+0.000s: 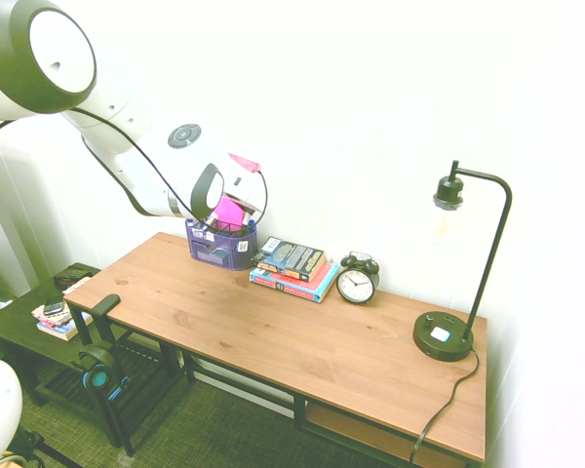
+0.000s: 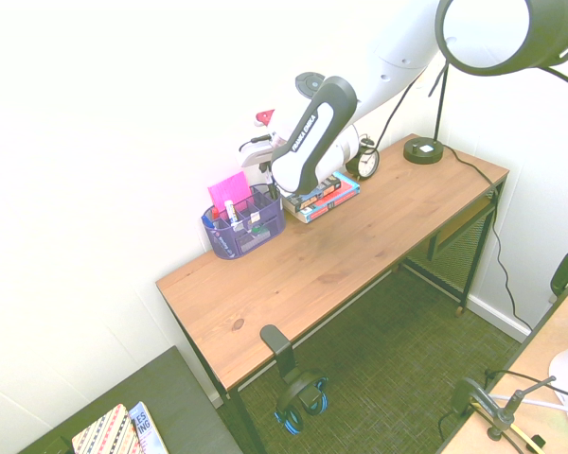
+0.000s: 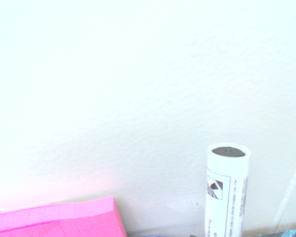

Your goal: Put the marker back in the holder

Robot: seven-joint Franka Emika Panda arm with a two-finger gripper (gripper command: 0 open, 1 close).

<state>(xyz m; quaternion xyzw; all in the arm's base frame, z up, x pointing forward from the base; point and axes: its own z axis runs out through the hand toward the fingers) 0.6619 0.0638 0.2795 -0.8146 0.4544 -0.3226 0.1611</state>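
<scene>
Hung low over the back of the wooden surface (image 1: 273,341), close to the wall, with the hand (image 2: 263,175) right above the holder (image 1: 221,244). Could not tell whether the hand was spread, pressed together or pinching anything: hidden behind the wrist in both outside views. In the wrist view, saw the marker (image 3: 227,192) as a white printed barrel standing upright just under the hand, flat grey end uppermost, lower part cut off by the frame edge. Could not make out from the outside views whether it was gripped or already resting in a compartment. Saw pink notes (image 3: 54,219) sticking up just beside the marker, also below the hand. Found a stack of books (image 1: 292,268) lying flat just beside the holder, a black alarm clock (image 1: 357,283) upright past the books, farther from the hand, and a black desk lamp (image 1: 444,336) well apart from the hand at the far end of the surface.
</scene>
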